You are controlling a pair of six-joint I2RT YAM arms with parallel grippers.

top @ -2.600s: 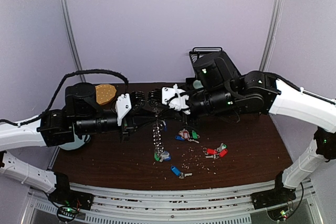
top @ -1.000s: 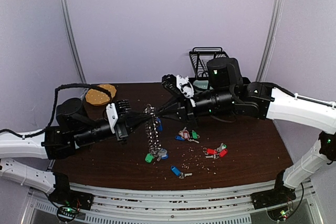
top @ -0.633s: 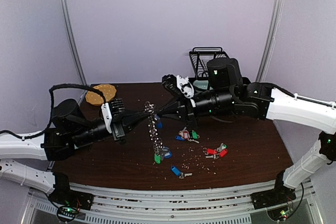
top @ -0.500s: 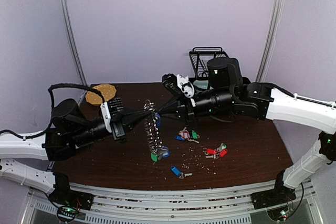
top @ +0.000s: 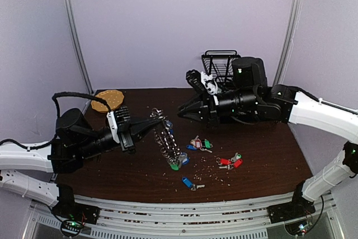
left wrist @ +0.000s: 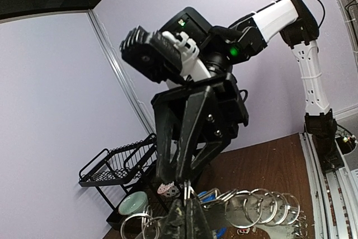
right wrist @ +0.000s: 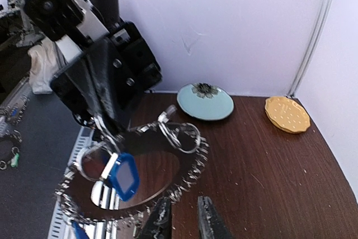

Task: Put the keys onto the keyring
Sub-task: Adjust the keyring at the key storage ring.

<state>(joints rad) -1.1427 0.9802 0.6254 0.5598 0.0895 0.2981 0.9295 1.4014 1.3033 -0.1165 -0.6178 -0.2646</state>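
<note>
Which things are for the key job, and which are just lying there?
For the job: the keyring; the loose keys with coloured tags.
Just lying about: the wire rack; the pale blue plate; the tan disc; the crumbs.

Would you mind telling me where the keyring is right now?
In the top view the keyring hangs left of centre from the left gripper, draping down toward the loose keys.

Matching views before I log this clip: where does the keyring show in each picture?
Top external: the keyring hangs at centre, from the left claw.
Left wrist: keyring along the bottom edge, right of the left claw.
Right wrist: keyring loops across the lower left, under the left claw.
Shared landmark: the left claw, shut on the keyring.
</note>
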